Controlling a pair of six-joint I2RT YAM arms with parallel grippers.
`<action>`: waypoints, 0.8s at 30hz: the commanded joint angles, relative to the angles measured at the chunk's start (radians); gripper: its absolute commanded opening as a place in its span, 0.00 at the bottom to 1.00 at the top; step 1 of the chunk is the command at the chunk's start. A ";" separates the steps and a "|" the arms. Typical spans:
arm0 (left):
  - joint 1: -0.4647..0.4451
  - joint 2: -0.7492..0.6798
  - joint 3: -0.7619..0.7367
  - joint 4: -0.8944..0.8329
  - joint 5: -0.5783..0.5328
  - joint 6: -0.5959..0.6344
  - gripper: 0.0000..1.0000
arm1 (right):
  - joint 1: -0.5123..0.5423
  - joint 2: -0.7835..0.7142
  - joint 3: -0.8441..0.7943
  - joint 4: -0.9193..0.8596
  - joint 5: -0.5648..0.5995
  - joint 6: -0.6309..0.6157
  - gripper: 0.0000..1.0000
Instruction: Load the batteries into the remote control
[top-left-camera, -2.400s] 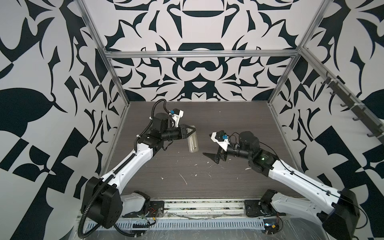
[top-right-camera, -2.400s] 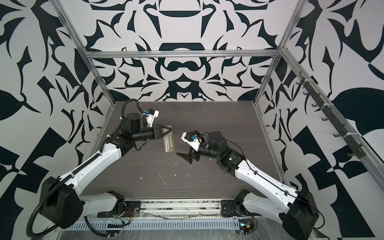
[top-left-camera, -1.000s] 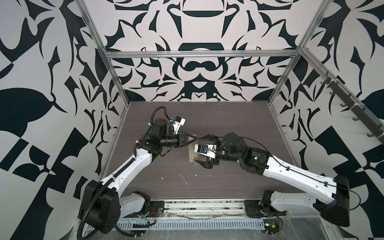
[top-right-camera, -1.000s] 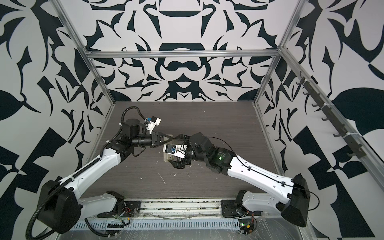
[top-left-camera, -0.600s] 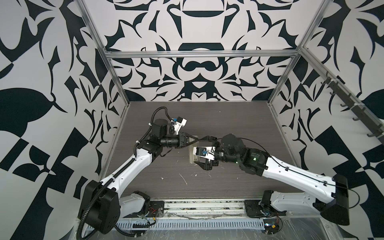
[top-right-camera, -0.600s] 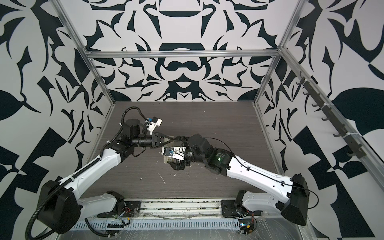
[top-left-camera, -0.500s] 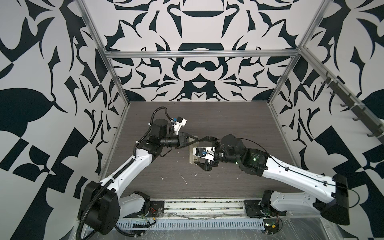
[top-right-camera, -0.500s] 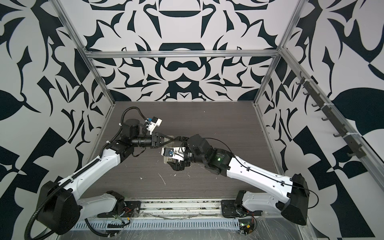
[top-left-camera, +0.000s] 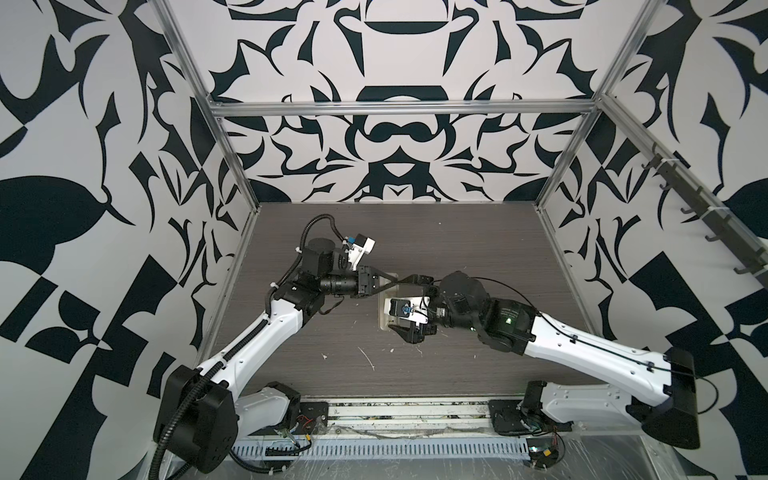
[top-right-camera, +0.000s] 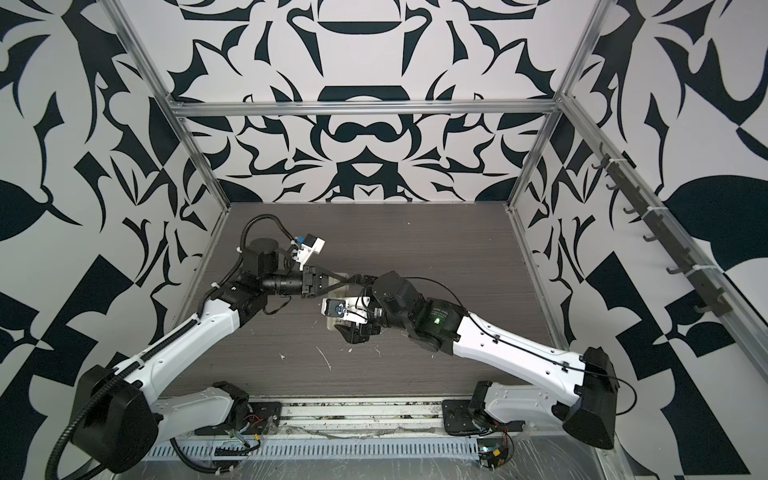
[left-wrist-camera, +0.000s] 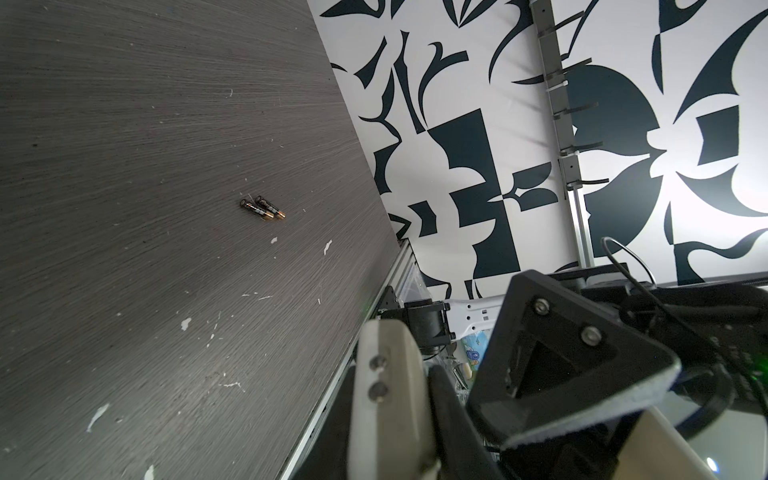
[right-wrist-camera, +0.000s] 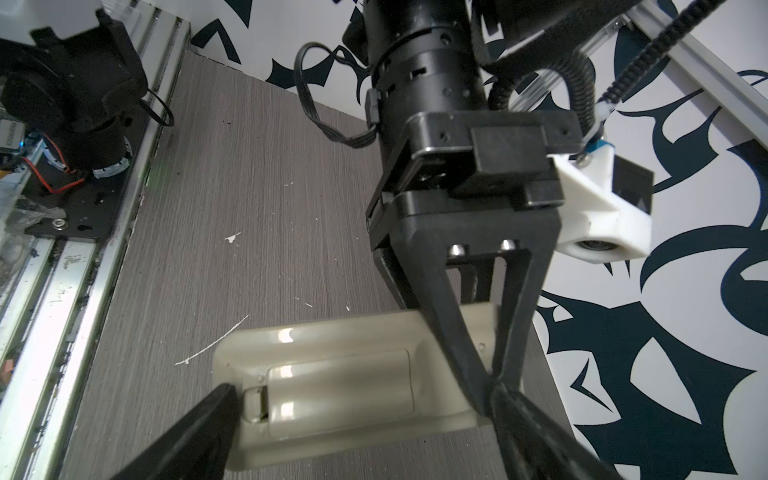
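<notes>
L claw (top-left-camera: 397, 281) (top-right-camera: 347, 279) (right-wrist-camera: 494, 376) is pressed shut, pinching one short end of the remote control (top-left-camera: 381, 320) (top-right-camera: 329, 323) (right-wrist-camera: 332, 340). The remote control is mid-tabletop, a bit L of centre, w/ its long axis running front-to-back in both top views. Its plain back faces up and the battery cover (right-wrist-camera: 340, 395) is closed over the recess. Can't tell if it rests on the tabletop (top-left-camera: 457, 232) (top-right-camera: 415, 232) (left-wrist-camera: 124, 166) (right-wrist-camera: 249, 187) or hangs just above it.

R claw (top-left-camera: 397, 304) (top-right-camera: 345, 303) (right-wrist-camera: 361, 388) is spread wide, straddling the remote control lengthwise. One finger (right-wrist-camera: 195, 432) is at the latch end of the cover; the other is beside the L claw's tips at the opposite short end. Contact w/ the latch edge isn't clear.

The batteries (left-wrist-camera: 262, 209) are two, lying flat on the tabletop side by side & touching, brownish tips pointing the same way. They're well apart from the remote control, toward the R wall (left-wrist-camera: 457, 124) side, w/ bare wood all round. Top views don't show them.

Room: there's wide open tabletop behind both claws up to the back wall (top-left-camera: 386, 178), and more to the R past the R arm's wrist. The strip between L arm and L wall is narrower. The near edge meets the front rail (top-left-camera: 395, 409). Small white flecks (top-left-camera: 368, 358) dot the wood between the remote control and that rail.
</notes>
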 joint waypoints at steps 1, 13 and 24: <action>-0.006 -0.023 -0.011 0.024 0.027 -0.006 0.00 | 0.006 -0.008 0.039 0.024 0.019 0.000 0.98; -0.021 -0.023 -0.014 0.006 0.041 -0.008 0.00 | 0.014 0.004 0.044 0.024 0.034 -0.002 0.95; -0.022 -0.034 -0.006 -0.003 0.052 -0.006 0.00 | 0.028 0.007 0.046 0.006 0.065 -0.037 0.94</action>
